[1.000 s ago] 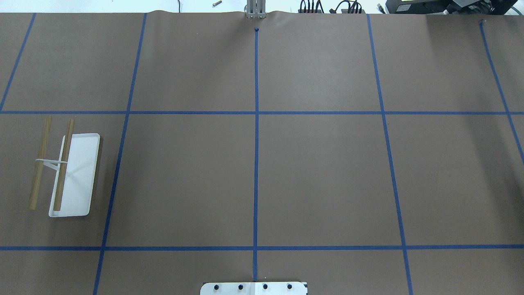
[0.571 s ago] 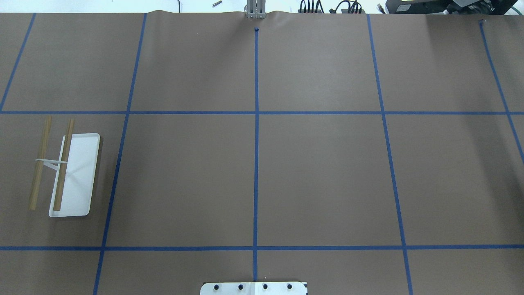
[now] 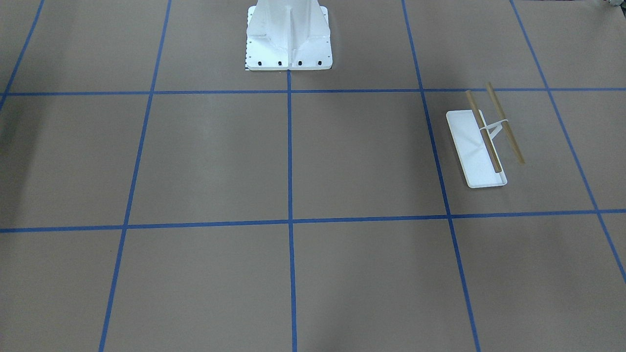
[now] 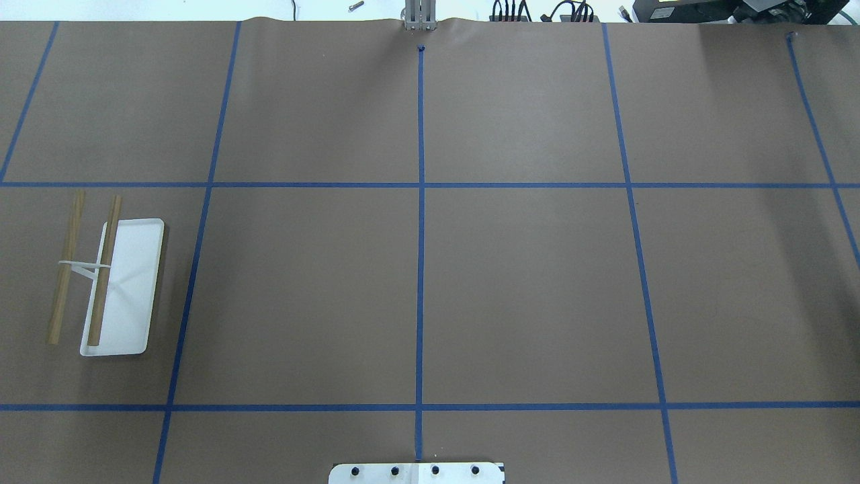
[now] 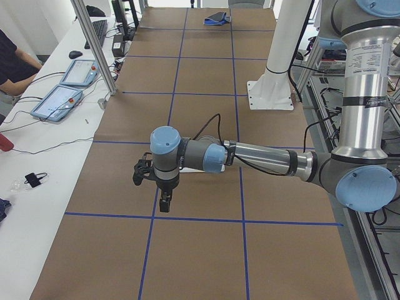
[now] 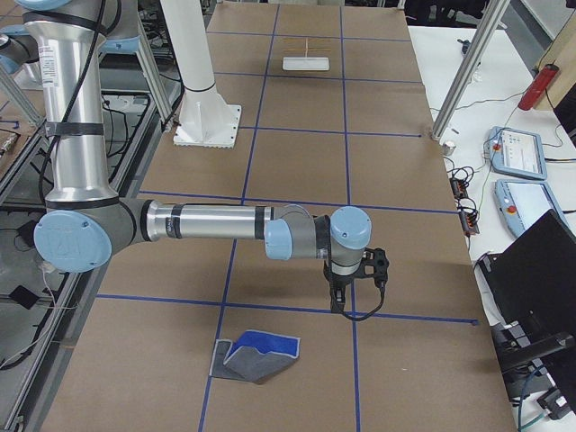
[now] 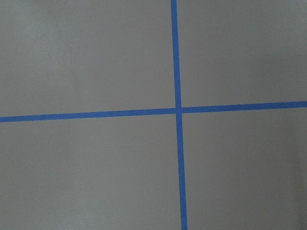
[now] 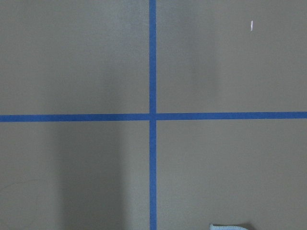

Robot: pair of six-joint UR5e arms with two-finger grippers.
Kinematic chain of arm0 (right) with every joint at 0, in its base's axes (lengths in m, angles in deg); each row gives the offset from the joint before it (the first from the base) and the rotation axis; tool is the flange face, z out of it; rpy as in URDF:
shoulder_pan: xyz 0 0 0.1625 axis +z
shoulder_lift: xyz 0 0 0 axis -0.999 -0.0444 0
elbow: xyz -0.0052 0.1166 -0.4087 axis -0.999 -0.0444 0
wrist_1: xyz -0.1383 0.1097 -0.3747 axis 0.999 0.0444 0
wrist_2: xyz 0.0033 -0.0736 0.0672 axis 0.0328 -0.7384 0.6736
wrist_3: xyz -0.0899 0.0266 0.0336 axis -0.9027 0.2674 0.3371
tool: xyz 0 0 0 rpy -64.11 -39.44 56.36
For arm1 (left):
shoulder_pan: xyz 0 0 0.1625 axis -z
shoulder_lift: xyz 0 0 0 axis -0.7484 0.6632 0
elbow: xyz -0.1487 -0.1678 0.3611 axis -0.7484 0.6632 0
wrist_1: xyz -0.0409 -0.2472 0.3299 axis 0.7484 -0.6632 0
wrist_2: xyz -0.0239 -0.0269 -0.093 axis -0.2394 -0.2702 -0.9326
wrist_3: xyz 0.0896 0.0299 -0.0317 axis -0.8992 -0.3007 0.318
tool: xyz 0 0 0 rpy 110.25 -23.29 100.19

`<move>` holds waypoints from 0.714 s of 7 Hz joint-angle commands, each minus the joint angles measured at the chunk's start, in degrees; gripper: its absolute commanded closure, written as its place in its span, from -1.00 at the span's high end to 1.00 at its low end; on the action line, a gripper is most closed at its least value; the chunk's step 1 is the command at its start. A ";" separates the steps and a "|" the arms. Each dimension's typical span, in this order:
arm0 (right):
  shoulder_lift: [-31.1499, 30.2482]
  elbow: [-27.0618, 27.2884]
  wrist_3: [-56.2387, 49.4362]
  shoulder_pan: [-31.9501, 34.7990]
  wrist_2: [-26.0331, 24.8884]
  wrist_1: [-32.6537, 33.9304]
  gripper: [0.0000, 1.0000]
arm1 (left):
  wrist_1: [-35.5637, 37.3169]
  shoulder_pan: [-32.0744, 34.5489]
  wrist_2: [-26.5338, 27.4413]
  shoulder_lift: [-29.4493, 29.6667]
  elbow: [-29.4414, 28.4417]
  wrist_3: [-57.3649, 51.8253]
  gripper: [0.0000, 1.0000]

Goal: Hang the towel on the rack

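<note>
Grey towel (image 6: pixel 256 357) lies crumpled, lower centre of right-side view. The rack (image 4: pixel 134 289) stands bare at overhead's left edge. No step done yet. Left gripper (image 5: pixel 164 205) and right gripper (image 6: pixel 337 304): both empty; whether open or closed cannot be told.

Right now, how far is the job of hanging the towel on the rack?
Nothing looks done: both bars of the rack are bare. Nothing is in hand: the towel lies crumpled on the table, apart from the right gripper. Left: grasp it, carry it across and hang it.
</note>
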 commanded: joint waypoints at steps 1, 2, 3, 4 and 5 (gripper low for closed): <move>-0.51 0.63 0.45 -0.02 -0.64 0.25 1.00 | -1.33 -0.09 -0.14 0.32 0.09 0.12 0.98; -0.52 -0.49 0.62 -0.19 -1.50 -0.19 1.00 | -2.38 -0.09 0.03 0.59 -0.16 0.03 0.98; -0.86 -0.50 1.58 -0.11 -1.60 -0.10 1.00 | -3.00 -0.27 -0.06 0.59 -1.21 0.21 0.98; -2.09 -0.68 2.46 -0.11 -1.25 -0.19 1.00 | -3.18 -0.27 0.03 0.50 -1.40 0.12 0.97; -2.27 -0.68 1.60 -0.11 -1.25 -0.19 1.00 | -3.27 -0.18 -0.14 -0.19 -1.40 -0.05 0.98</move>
